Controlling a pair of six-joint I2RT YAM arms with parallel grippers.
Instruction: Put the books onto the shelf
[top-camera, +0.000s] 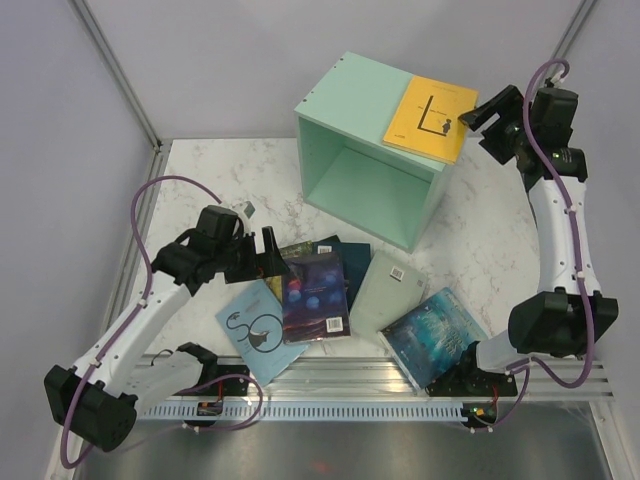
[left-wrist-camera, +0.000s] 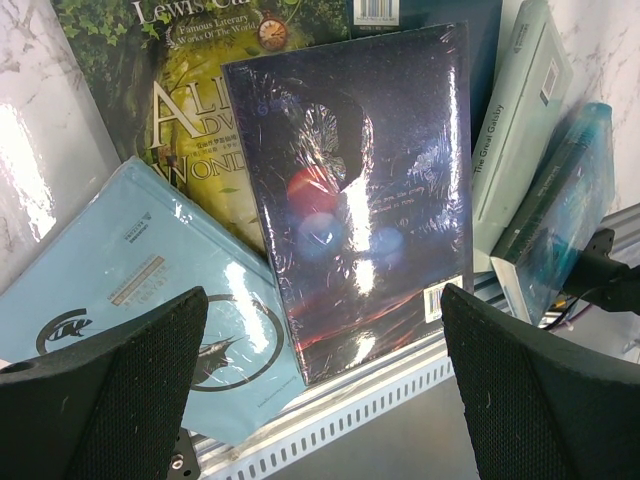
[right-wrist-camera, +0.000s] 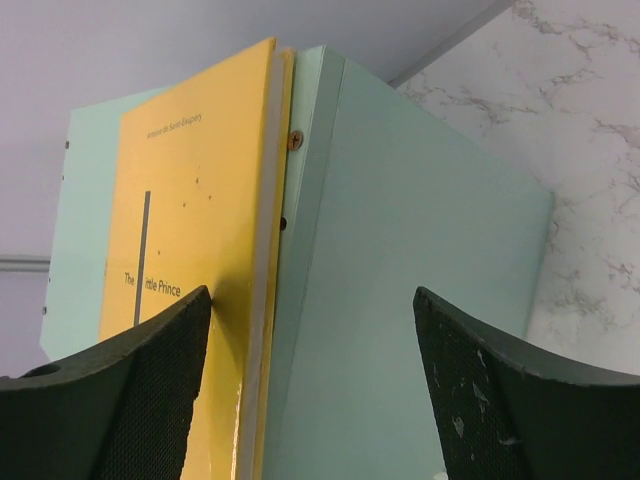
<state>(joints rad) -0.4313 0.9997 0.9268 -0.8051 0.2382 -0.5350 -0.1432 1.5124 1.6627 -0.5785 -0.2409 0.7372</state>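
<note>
one yellow book (top-camera: 430, 118) lies on top of the shelf (top-camera: 350, 95), not inside, near the edge, just ahead of the released right fingers (top-camera: 478, 112); a nudge could tip it off. the other books (top-camera: 315, 295) overlap below the spread, empty left fingers (top-camera: 268, 252), so lifting one may drag its neighbours.

Bright, even light overhead, soft shadows on the table (top-camera: 230, 170), white glare streaking the plastic-wrapped navy book (left-wrist-camera: 360, 200) mid-frame.
</note>
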